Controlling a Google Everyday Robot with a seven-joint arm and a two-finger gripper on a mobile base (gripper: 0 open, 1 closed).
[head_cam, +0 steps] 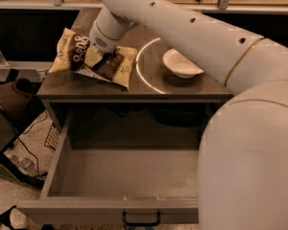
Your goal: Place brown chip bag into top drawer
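Note:
The brown chip bag (81,56) lies crinkled on the left part of the tabletop, dark brown and pale yellow with white script. My gripper (97,56) is down on the bag's middle, at the end of the white arm that reaches in from the upper right. The arm's wrist hides most of it. The top drawer (120,210) is pulled wide open below the table. Its grey inside holds a dark object at the back, and its dark handle (141,220) is at the bottom edge.
A white bowl (181,64) sits on the tabletop (149,87) to the right of the bag. My arm's large white body fills the right side. Dark chair parts and cables lie on the floor at left (14,128). A counter runs along the back.

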